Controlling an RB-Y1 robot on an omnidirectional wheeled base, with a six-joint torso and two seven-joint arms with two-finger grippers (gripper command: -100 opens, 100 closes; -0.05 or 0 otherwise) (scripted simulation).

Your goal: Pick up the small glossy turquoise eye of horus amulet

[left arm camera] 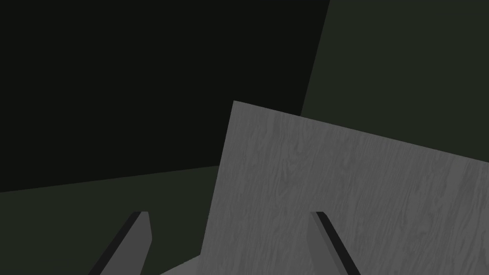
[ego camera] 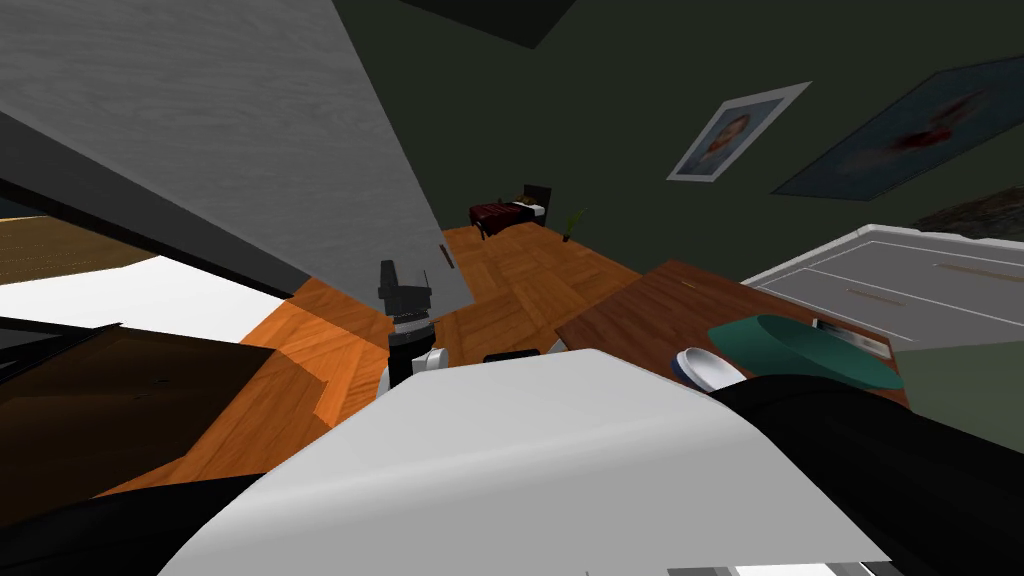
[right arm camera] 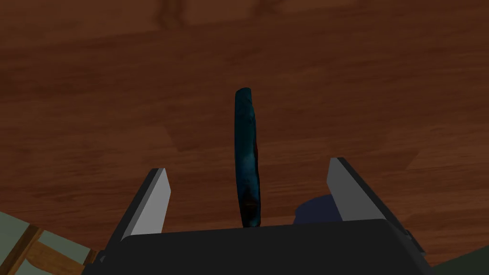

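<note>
The blue-green amulet (right arm camera: 247, 157) is standing on its thin edge on the brown table (right arm camera: 95, 86), right between the wide-open fingers of the right gripper (right arm camera: 248, 164), with its long side pointing straight away from the hand. The left gripper (left arm camera: 230, 212) is hanging open too, far off in the middle of the head view, so the right one is nearer.

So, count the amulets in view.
1. The turquoise amulet shows edge-on between the right gripper's open fingers, touching neither, over the brown table. Others could be hidden elsewhere on the table.
</note>
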